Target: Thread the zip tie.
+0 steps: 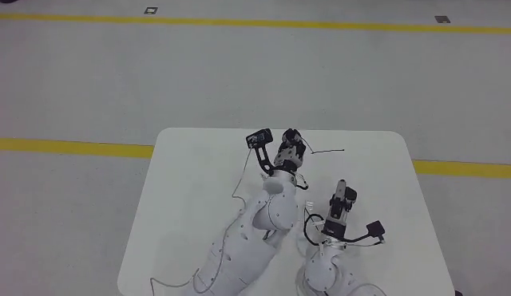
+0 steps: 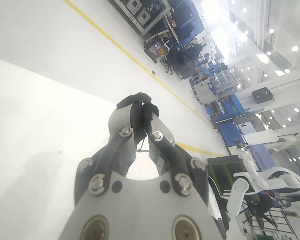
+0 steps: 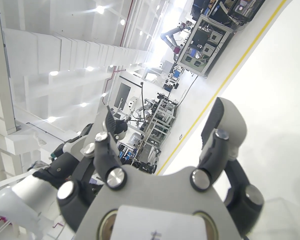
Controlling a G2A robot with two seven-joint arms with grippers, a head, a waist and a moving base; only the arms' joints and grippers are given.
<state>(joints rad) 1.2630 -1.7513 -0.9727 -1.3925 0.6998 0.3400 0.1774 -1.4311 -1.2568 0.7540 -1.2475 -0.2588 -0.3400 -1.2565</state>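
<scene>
A: Where was the zip tie [image 1: 327, 150]?
B: Clamped in the closed left gripper [image 1: 293, 140], above the table's [image 1: 200, 216] far edge, tail free.
A: The right gripper [image 1: 341, 191]?
B: Spread wide, empty, above the table's near side. Threading hadn't begun, I judged; it needed to catch that tail.

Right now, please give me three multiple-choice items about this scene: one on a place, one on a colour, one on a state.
1. Where is the zip tie? A in the left pincer; B on the floor; C in a person's hand.
2. Its colour? A white; B black; C yellow.
3. The right pincer is: A open; B shut; C shut on a cloth.
Key: 1 A, that pincer clamps it; 2 B, dark against the white table; 3 A, its fingers stand wide apart.
</scene>
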